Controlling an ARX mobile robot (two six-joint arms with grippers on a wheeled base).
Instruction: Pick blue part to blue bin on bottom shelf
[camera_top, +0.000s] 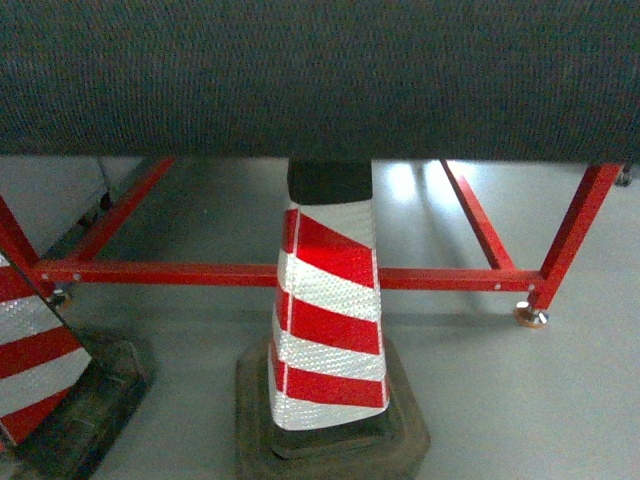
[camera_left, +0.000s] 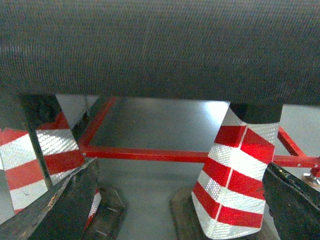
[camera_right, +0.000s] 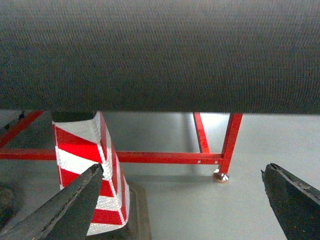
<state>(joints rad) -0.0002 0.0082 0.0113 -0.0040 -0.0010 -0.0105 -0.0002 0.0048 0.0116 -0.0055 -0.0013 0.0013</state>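
Grey smooth floor (camera_top: 480, 380) all round, glare patch under the frame. Dark woven-textured surface (camera_top: 320, 75) fills the top of every view, close to the cameras; can't tell what it is beyond a dark mesh-like panel or table edge.

Red metal frame (camera_top: 200, 273) sits beneath it: horizontal crossbar, angled legs, a levelling foot (camera_top: 530, 316) at the right corner.

Red-and-white striped cone (camera_top: 330, 330) on a black rubber base (camera_top: 335, 440) stands in front of the crossbar, its top hidden under the dark surface. Second cone (camera_top: 30, 360) at the left edge, partly cut off.

Left gripper (camera_left: 180, 210): jaws spread wide, nothing between them. The striped cone sits in the gap but far beyond the tips, nearer the right finger; second cone lies behind the left finger (camera_left: 65, 205).

Right gripper (camera_right: 180, 205): jaws also spread wide, holding nothing. Cone is just behind the left finger (camera_right: 70, 200); the frame's foot shows through the gap, well beyond.

Blue part, blue bin and bottom shelf: none visible in any view, location can't be told.
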